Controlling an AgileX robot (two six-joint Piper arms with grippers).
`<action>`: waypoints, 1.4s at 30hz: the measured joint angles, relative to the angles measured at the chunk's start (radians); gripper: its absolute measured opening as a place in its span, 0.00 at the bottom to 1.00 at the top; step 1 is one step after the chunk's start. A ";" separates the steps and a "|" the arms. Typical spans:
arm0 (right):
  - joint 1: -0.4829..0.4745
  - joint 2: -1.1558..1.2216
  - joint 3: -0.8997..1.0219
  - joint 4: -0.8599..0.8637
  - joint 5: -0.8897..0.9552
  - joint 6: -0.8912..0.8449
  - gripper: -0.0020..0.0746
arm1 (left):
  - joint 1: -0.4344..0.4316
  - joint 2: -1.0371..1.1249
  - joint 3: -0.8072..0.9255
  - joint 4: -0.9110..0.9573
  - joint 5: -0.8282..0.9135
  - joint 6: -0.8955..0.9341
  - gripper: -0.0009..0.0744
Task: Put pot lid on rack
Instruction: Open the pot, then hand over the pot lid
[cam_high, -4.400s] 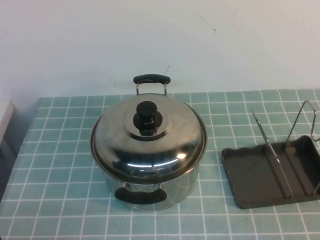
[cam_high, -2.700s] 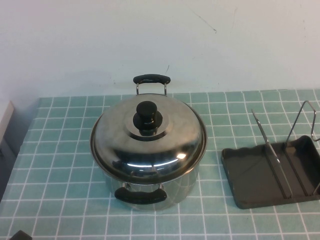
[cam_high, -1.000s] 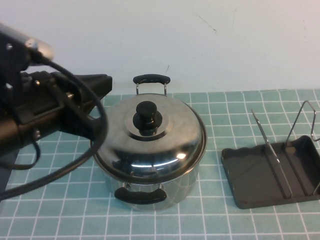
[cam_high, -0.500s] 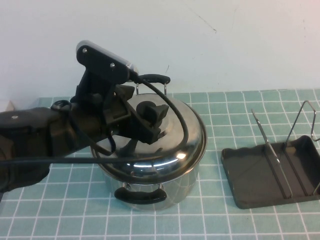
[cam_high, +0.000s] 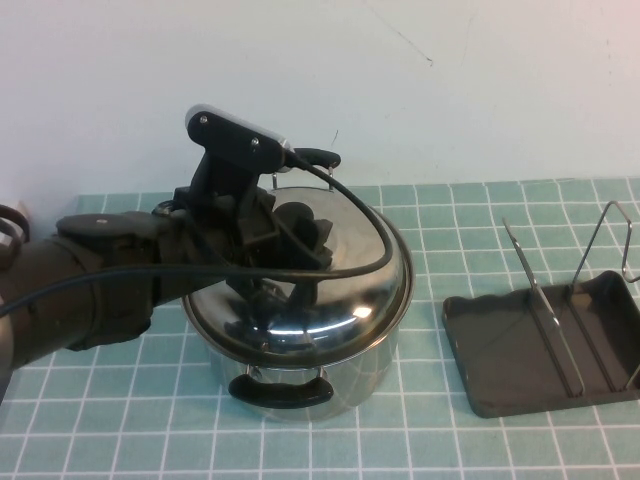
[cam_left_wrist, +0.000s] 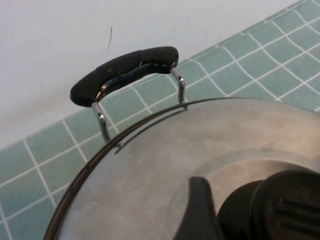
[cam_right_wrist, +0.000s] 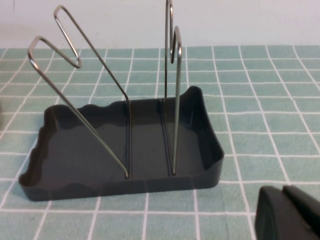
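Fingers of the left gripper (cam_high: 300, 232) are spread to either side of the black knob (cam_high: 297, 215) at the centre of the pot lid (cam_high: 340, 300); contact with the knob cannot be confirmed. In the left wrist view one finger (cam_left_wrist: 200, 210) stands just beside the knob (cam_left_wrist: 280, 205) on the lid dome (cam_left_wrist: 165, 165). The pot lid sits closed on the steel pot (cam_high: 385, 355), which stands on the green tiled tabletop (cam_high: 450, 440). One black loop handle (cam_high: 282, 391) faces the robot; the other (cam_left_wrist: 125, 70) is on the wall side. The rack (cam_high: 520, 355), a dark grey tray with upright wire loops (cam_right_wrist: 172, 95), stands on the tabletop well apart from the pot, on its right. The right gripper (cam_right_wrist: 287, 212) hangs near the rack; whether its fingers are spread or closed cannot be told.
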 joint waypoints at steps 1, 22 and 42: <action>0.000 0.000 0.000 0.000 0.000 0.000 0.02 | 0.000 0.003 0.000 -0.002 0.000 -0.011 0.65; 0.000 0.000 0.002 0.629 -0.048 0.043 0.02 | -0.002 -0.278 -0.049 0.002 0.126 -0.078 0.44; 0.000 0.103 -0.143 0.787 0.028 -0.192 0.02 | -0.002 -0.256 -0.049 0.013 0.295 -0.438 0.44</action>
